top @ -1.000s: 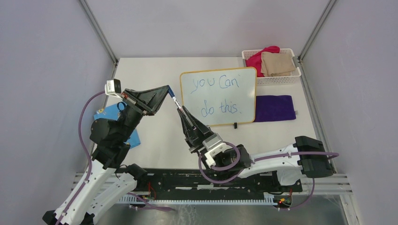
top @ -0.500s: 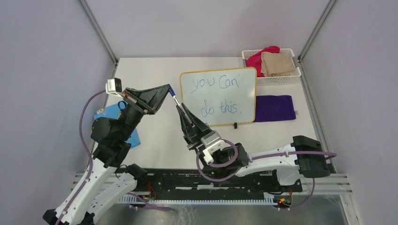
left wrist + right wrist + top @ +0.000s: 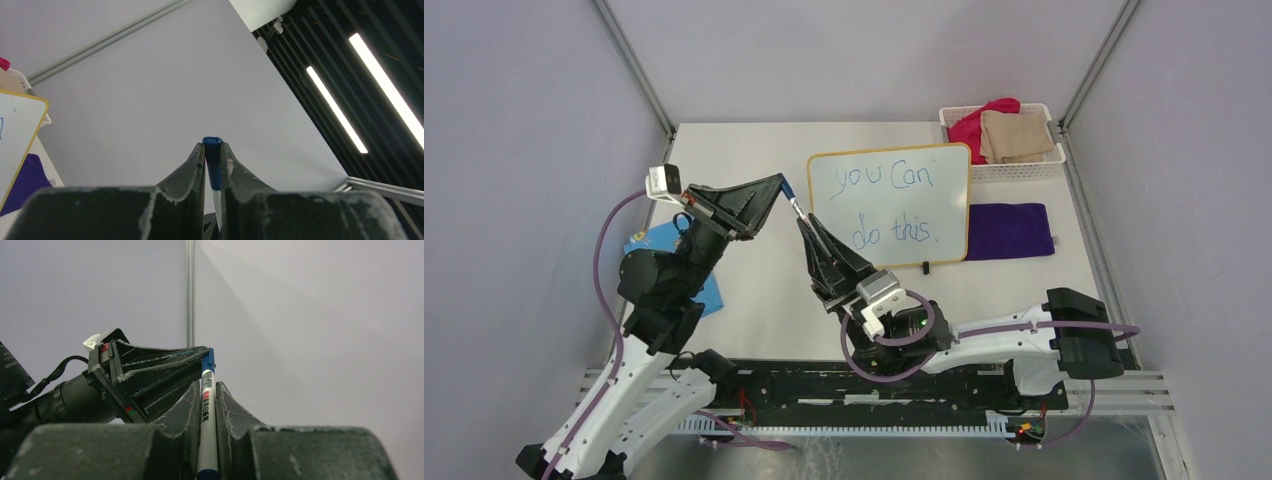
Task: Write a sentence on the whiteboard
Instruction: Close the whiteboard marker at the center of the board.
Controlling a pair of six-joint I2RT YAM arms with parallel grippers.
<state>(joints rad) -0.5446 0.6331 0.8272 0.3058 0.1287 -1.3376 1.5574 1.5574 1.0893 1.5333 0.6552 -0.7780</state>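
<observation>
The left gripper's (image 3: 212, 150) fingers (image 3: 196, 161) are clenched narrowly on the blue cap (image 3: 213, 160) at the end of a marker (image 3: 794, 207). The right gripper's (image 3: 206, 390) fingers (image 3: 226, 405) pinch the marker's white barrel, almost closed, just below the cap. Seen from above, the marker bridges the two, the left gripper (image 3: 781, 183) at 11 o'clock from the right gripper (image 3: 804, 228). The whiteboard (image 3: 949, 205) stands on the table (image 3: 764, 290), starting just beside the marker toward 3 o'clock from it. The sentence (image 3: 911, 231) on it reads "you Can do this." in blue, in two lines. A purple cloth (image 3: 1006, 230) lies at the board's 3 o'clock, and a white basket (image 3: 1024, 170) at its 1 o'clock.
</observation>
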